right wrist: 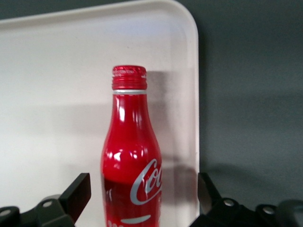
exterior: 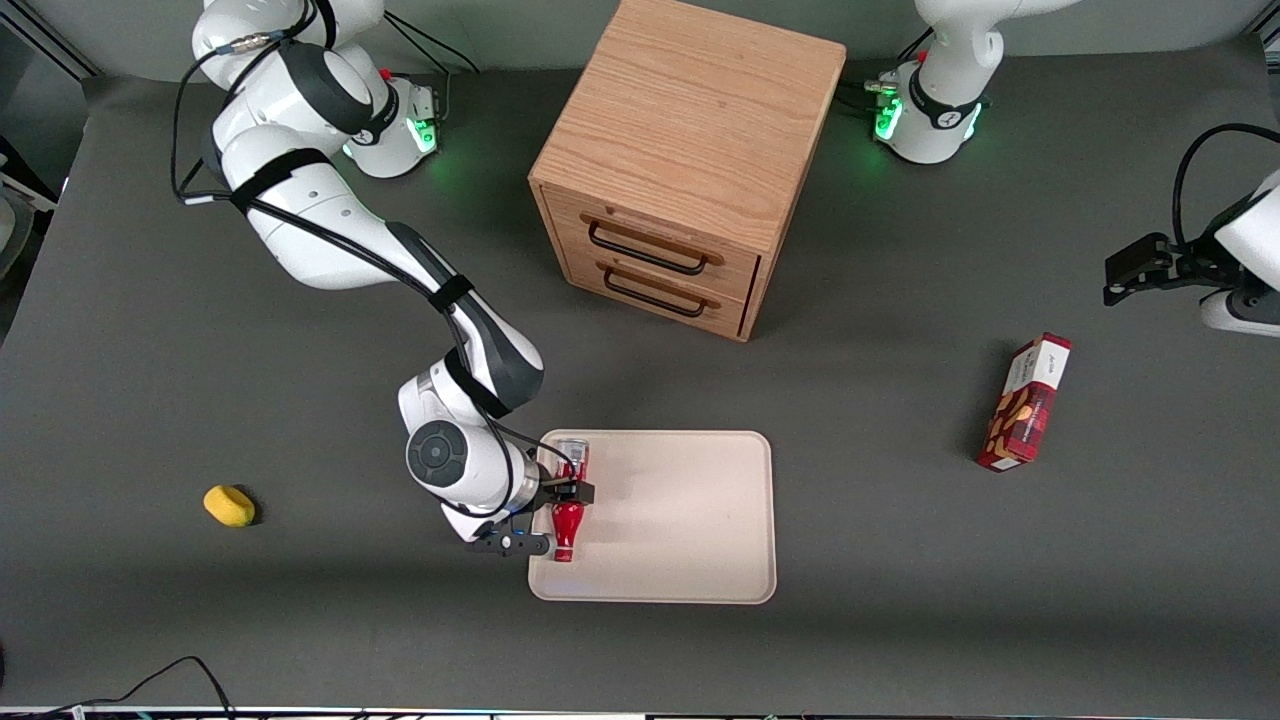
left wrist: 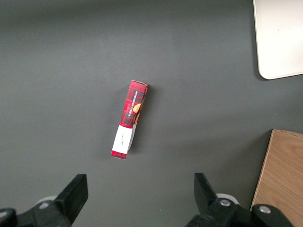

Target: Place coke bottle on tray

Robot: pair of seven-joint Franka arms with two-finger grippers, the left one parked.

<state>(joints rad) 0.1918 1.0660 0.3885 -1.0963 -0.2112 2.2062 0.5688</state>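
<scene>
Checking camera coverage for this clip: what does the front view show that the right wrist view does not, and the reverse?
Only the front view shows the wooden drawer cabinet, the red snack box toward the parked arm's end of the table, the yellow object toward the working arm's end, and the whole tray. Only the right wrist view shows the white script on the coke bottle and its ribbed red cap. Both show the bottle lying on the tray, just inside its edge nearest the working arm, between the open fingers of the gripper.
</scene>
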